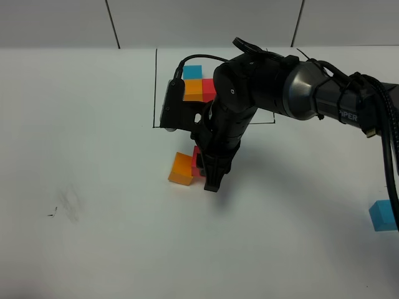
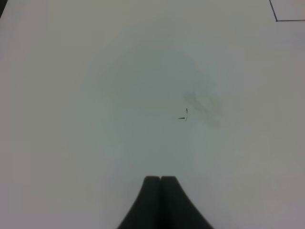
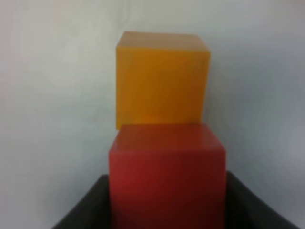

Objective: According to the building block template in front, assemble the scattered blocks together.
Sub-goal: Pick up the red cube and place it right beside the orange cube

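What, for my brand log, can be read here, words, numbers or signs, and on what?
"PER": white letters on the right arm, beginning hidden.
The black mark on the table: too small to read.
On the red cube and orange cube: no text.

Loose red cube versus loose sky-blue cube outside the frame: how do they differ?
The red matte cube is held between the fingers of the right gripper; the sky-blue matte cube is untouched. The red cube abuts the orange cube; the sky-blue one stands alone at the far right. Both are small plain cubes of like size.
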{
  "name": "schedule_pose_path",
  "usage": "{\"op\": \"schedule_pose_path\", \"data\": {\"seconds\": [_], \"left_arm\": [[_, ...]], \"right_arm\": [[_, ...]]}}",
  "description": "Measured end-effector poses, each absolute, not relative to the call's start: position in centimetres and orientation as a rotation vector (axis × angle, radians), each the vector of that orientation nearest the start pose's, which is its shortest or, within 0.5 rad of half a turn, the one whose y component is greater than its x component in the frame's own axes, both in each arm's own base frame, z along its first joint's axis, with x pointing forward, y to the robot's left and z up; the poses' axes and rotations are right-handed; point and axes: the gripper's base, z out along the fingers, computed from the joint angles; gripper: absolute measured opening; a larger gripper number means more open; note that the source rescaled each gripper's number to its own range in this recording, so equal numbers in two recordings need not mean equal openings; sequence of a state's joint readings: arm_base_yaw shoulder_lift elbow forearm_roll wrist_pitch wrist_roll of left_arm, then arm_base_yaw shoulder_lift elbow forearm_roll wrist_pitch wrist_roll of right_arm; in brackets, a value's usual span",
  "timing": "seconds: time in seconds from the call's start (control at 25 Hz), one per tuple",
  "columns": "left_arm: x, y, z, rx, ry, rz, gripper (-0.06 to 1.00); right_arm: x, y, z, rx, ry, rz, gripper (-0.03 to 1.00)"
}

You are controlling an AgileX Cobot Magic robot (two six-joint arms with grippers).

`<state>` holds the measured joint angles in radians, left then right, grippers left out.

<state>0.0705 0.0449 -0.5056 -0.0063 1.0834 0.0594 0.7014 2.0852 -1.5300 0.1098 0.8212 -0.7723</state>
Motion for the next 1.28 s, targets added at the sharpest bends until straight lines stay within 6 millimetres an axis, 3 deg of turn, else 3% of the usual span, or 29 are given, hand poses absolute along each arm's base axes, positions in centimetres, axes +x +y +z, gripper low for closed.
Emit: {"op": "schedule_pose_path", "data": {"seconds": [0.92,1.28], "left_arm": [[0.0,0.0,27.7,-0.012,2.107,0.078,0.0],[0.0,0.0,27.7,-0.012,2.107,0.078,0.0]], "right_arm": [[32.7,28.9,13.7,-1.845,2.239,0.159,0.43],[32.8,29.0,13.5,-1.844,2.234,0.161,0.43]]}}
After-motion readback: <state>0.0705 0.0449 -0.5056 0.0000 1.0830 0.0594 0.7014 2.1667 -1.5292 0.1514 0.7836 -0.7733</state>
